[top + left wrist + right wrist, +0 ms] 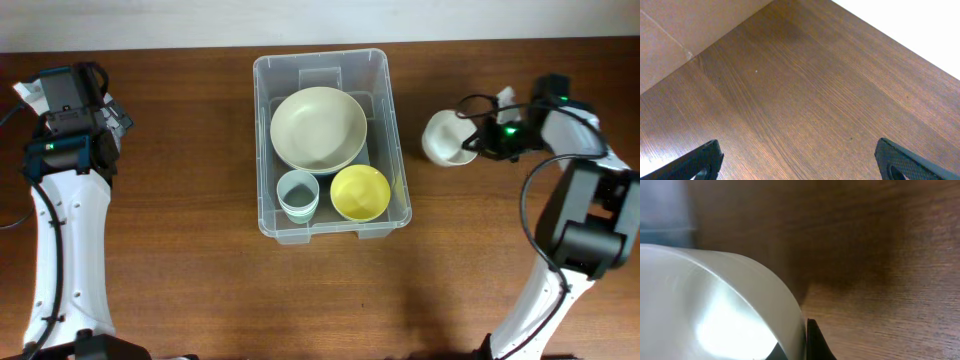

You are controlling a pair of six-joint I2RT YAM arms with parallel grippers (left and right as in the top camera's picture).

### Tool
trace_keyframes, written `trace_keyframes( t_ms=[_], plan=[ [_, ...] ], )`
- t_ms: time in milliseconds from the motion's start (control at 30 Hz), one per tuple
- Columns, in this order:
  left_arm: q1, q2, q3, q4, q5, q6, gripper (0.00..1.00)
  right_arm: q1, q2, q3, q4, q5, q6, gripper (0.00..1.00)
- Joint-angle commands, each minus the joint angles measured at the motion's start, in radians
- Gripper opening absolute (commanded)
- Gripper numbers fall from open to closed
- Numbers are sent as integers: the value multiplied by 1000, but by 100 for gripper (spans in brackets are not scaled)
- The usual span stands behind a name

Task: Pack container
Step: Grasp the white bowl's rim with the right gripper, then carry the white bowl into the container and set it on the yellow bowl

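Progress: three dishes [318, 128] in clear rectangular plastic tub [262, 150]; my right claw [474, 140] pinches white bowl [445, 138] at its 3 o'clock, unpacked; left claw [797, 150] wide, empty.

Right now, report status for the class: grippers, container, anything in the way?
Left gripper open over table. Right gripper shut on white bowl rim, beside container. Container holds cream bowl, grey-green cup, yellow bowl. Nothing between.

A white bowl [715, 310] looms close, a dark pincer fingertip [815, 341] against its rim, wooden table [890, 270] beyond
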Motion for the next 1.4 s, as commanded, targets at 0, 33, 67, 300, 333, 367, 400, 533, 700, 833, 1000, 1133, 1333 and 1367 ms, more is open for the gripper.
trace_keyframes(
  t_ms=[0, 33, 67, 300, 333, 367, 400, 533, 700, 833, 1000, 1133, 1333, 1367],
  plan=[
    [5, -2, 11, -1, -14, 8, 99, -47, -14, 12, -16, -228, -47, 4],
    [5, -2, 11, -1, -14, 8, 99, -53, -24, 13, -22, -227, -53, 4],
    [5, -2, 11, -1, -14, 8, 99, -53, -36, 13, -29, -227, -68, 4],
    [5, -2, 11, -1, -14, 8, 99, 13, -233, 15, -50, -140, -109, 4],
    [5, -2, 11, -1, -14, 8, 99, 35, -273, 15, -55, -94, -109, 4],
    [5, -2, 11, -1, -14, 8, 99, 65, -319, 15, -63, -31, -109, 4],
    [5, -2, 11, -1, -14, 8, 99, 95, -360, 15, -72, 27, -109, 4],
    [5, -2, 11, -1, -14, 8, 99, 257, -502, 15, -107, 275, -100, 4],
    [5, -2, 11, -1, -14, 8, 99, 485, -559, 15, -138, 523, -30, 4],
    [5, -2, 11, -1, -14, 8, 100, 624, -530, 2, -183, 626, 21, 4],
    [5, -2, 11, -1, -14, 8, 99, 716, -484, -24, -185, 687, 76, 4],
    [5, -2, 11, -1, -15, 8, 99, 735, -448, -24, -207, 686, 94, 4],
    [5, -2, 11, -1, -14, 8, 99, 735, -425, -28, -228, 687, 100, 4],
    [5, -2, 11, -1, -14, 8, 99, 735, -425, -28, -230, 687, 100, 4]
  ],
)
